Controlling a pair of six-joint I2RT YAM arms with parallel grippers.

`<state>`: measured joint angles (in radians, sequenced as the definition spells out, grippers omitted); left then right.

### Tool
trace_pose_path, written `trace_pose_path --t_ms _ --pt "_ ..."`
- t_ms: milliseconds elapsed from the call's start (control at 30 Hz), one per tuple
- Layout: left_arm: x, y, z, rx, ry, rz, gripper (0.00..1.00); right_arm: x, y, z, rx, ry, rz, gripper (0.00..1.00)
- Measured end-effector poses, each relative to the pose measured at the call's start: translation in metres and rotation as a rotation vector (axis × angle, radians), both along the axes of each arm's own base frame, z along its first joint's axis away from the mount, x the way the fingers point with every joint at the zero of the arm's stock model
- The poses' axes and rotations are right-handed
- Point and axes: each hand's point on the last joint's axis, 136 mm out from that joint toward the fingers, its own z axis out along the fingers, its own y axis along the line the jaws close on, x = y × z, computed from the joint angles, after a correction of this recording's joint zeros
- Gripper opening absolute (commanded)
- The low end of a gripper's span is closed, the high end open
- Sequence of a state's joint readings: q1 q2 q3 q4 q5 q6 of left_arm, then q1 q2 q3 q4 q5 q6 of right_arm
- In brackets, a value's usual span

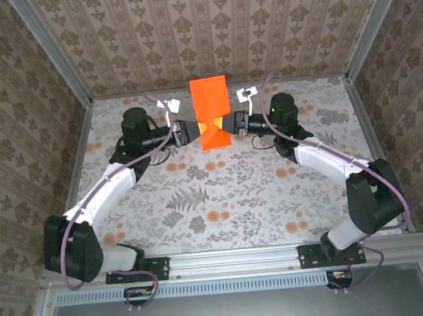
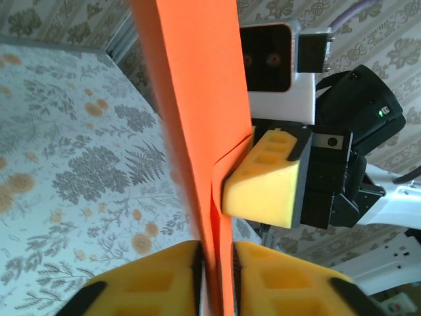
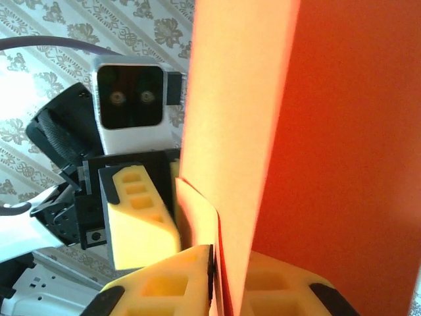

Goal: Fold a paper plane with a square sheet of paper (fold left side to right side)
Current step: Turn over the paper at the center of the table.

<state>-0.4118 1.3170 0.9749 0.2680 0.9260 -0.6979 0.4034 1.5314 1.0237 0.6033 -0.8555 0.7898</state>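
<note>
The bright orange square sheet of paper [image 1: 209, 103], folded into creased layers as the paper plane, hangs upright above the far middle of the table. My left gripper [image 1: 197, 130] pinches its lower part from the left, and my right gripper [image 1: 228, 124] pinches it from the right. In the left wrist view the paper [image 2: 197, 99] runs up between my shut yellow fingers [image 2: 164, 276], with the right gripper's finger [image 2: 263, 187] pressed to its far side. In the right wrist view the paper [image 3: 329, 131] is clamped by the right gripper [image 3: 227, 263]; the left finger [image 3: 138, 220] is behind it.
The floral tablecloth [image 1: 222, 194] lies bare under the arms. Patterned walls and metal frame posts [image 1: 57, 60] close in the table on three sides. White cameras are fixed beside each wrist.
</note>
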Motion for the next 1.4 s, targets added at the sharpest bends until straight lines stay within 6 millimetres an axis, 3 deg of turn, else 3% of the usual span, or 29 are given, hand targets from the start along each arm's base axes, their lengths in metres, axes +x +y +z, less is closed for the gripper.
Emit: trace_pose_path --t_ms 133,267,433,667,800,933,1200,1400 --pt "-0.001 0.003 0.002 0.015 -0.014 0.019 0.03 0.003 -0.002 -0.005 -0.004 0.015 -0.022 0.22" --pt "0.0 0.006 -0.003 0.065 -0.022 0.052 0.0 0.005 -0.009 -0.011 -0.013 0.028 -0.064 0.34" --pt "-0.001 0.007 -0.015 0.208 -0.046 0.115 0.0 0.012 -0.035 -0.019 -0.092 0.04 -0.207 0.44" --pt "-0.005 0.009 -0.043 0.551 -0.113 0.227 0.0 0.017 -0.105 -0.033 -0.371 0.071 -0.575 0.58" --pt "0.001 0.015 -0.073 0.802 -0.126 0.294 0.0 0.017 -0.162 -0.048 -0.54 0.119 -0.797 0.62" --pt "0.005 0.028 -0.11 1.093 -0.134 0.364 0.0 0.008 -0.203 -0.061 -0.669 0.16 -0.945 0.69" --pt "0.014 0.041 -0.139 1.486 -0.183 0.455 0.0 -0.02 -0.252 -0.088 -0.816 0.215 -1.109 0.97" --pt "0.018 0.034 -0.176 1.606 -0.068 0.415 0.0 -0.037 -0.27 -0.099 -0.852 0.229 -1.155 1.0"
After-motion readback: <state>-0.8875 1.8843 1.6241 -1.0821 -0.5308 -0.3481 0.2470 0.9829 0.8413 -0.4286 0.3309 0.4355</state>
